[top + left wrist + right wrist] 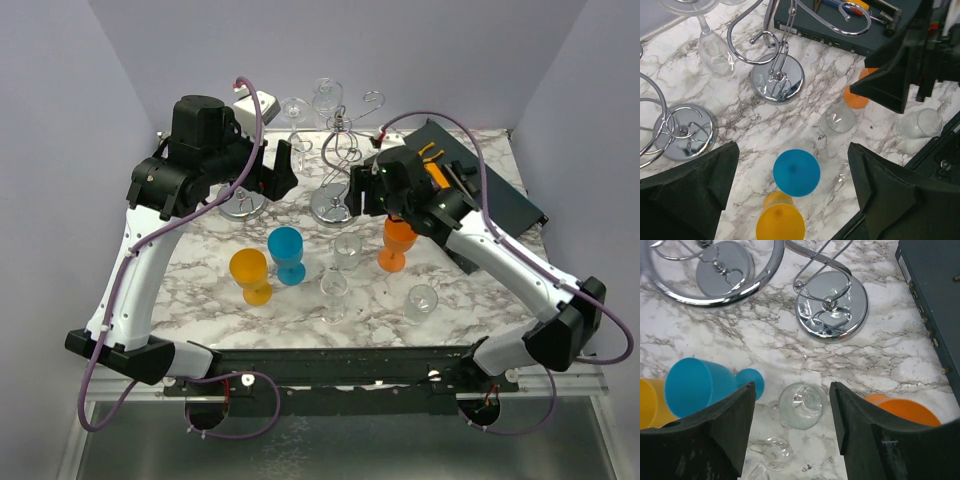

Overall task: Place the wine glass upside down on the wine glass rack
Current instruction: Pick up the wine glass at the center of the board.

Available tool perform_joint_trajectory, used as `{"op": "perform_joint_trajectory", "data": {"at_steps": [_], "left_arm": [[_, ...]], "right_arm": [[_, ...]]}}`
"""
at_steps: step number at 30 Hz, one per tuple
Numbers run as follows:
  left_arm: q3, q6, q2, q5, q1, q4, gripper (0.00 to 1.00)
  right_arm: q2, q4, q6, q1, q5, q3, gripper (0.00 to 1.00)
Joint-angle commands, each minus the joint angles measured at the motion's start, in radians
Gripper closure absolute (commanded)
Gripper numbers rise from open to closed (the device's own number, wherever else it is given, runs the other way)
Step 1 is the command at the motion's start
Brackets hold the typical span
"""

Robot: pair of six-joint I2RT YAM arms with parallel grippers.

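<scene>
Now | wine glass (801, 406) upright on table (890, 360) | blue cup (700, 387) beside | right hand (792, 389) spread

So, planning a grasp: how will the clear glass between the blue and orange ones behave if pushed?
The clear glass looks thin and smooth: probably fragile, slippery. It stands upright on a small foot, so a sideways push likely tips it.
</scene>
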Motion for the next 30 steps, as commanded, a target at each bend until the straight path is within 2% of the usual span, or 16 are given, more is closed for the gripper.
{"op": "perform_joint_trajectory", "data": {"at_steps": [1,4,9,14,21,24,30], "left_arm": [[-0.005,0.001,-0.031,-0.023,-0.003,-0.004,0.01],[-0.005,0.003,-0.030,-0.022,-0.003,-0.003,0.01],[-0.005,0.009,-0.031,-0.021,-0.003,-0.004,0.01],[-0.025,0.010,-0.040,-0.016,-0.003,-0.001,0.01],[-0.033,0.016,-0.046,-0.016,-0.003,0.000,0.01],[-0.026,0.015,-0.043,-0.014,-0.003,-0.002,0.01],[-0.021,0.006,-0.039,-0.004,-0.003,-0.007,0.01]], "right_arm": [[-0.131,0.024,0.076,0.006,-0.054,-0.075,0.33],[-0.178,0.015,0.150,0.078,-0.011,-0.147,0.35],[-0.160,-0.114,0.308,0.212,0.141,-0.202,0.39],[-0.172,-0.046,0.423,0.229,0.188,-0.331,0.45],[-0.072,0.009,0.555,0.230,0.367,-0.351,0.45],[-0.032,0.072,0.549,0.229,0.414,-0.359,0.45],[0.053,0.075,0.587,0.228,0.489,-0.337,0.45]]}}
